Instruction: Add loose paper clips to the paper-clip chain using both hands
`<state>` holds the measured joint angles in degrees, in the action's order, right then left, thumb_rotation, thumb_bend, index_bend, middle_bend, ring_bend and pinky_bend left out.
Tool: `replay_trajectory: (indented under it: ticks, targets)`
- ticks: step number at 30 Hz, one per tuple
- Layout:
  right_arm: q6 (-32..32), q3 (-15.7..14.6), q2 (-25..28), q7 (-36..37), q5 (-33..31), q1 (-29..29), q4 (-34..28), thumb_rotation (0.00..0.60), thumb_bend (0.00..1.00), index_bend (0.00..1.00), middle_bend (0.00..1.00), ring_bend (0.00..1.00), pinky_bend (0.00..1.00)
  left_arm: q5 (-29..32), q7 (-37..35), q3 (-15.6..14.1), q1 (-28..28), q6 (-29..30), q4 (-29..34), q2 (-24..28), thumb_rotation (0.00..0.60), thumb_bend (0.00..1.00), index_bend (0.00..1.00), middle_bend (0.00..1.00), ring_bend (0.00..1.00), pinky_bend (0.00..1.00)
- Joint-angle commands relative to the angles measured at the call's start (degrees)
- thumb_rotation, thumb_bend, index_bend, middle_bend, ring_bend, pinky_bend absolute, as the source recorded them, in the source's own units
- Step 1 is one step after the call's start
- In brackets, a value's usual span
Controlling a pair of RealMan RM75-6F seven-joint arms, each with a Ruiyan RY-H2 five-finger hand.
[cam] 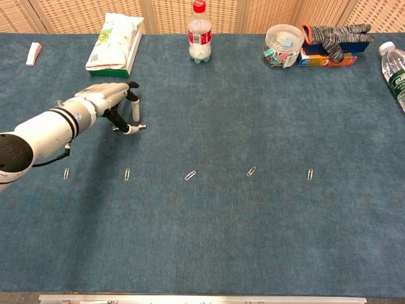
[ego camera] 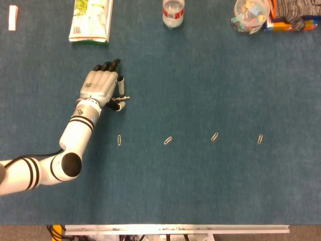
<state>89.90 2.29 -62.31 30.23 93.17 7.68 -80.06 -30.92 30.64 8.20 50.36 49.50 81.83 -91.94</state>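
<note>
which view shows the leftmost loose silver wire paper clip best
The chest view: the leftmost silver wire paper clip lies in plain sight on the blue felt table, below the white left arm. The head view shows only four clips; this one is apparently hidden beneath the arm.

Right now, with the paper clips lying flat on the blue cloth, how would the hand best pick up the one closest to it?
Probably by a pinch from straight above. The nearest clip lies flat on the table, so only its thin long sides offer purchase. The left hand could come down over it, thumb and a fingertip closing across its narrow width near the middle.
</note>
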Motion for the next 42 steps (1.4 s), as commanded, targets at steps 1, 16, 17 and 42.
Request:
replay_trajectory:
  ticks: [1,16,17,42]
  targets:
    - [0.22,0.14,0.09,0.2,-0.17,-0.15,0.07,0.6,0.0,0.15,0.16,0.06,0.37,-0.22,-0.49,0.02,0.1,0.07,-0.91,-0.77,0.6,0.25,0.5,0.02,0.0,0.09]
    - [0.31,0.33,0.08,0.33,-0.23,-0.26,0.26,0.6,0.0,0.15,0.16,0.06,0.37,-2.94,-1.95,-0.11,-0.72,1.4,-4.56,-3.55,0.6,0.25,0.52,0.02,0.0,0.09]
    - [0.28,0.36,0.06,0.34,-0.25,-0.23,0.27,0.6,0.0,0.15,0.16,0.06,0.37,-3.04,-1.95,-0.15,-0.76,1.4,-4.69,-3.65,0.6,0.25,0.52,0.02,0.0,0.09]
    - [-0.25,0.34,-0.07,0.27,-0.24,-0.12,0.43,0.6,0.0,0.15,0.16,0.06,0.37,-2.23,-1.09,-0.18,-1.18,0.04,-7.02,-4.75,0.6,0.25,0.54,0.03,0.0,0.09]
